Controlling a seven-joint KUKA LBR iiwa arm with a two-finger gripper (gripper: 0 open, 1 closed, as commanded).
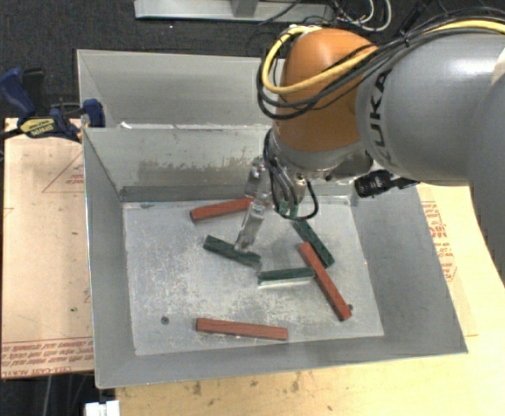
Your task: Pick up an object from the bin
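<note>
My gripper reaches down below the orange wrist cover, near the middle of the bin's back half. Its tip stands at the right end of a short dark green stick that lies slanted on the bin floor; I cannot tell whether they touch. Just behind it a red-brown stick lies close to the back wall. To the right another dark green stick runs diagonally out from under the wrist.
A long red-brown stick lies diagonally at the right, with a grey-green stick touching its left side. One more red-brown stick lies near the front wall. The arm and its cables cover the bin's back right corner.
</note>
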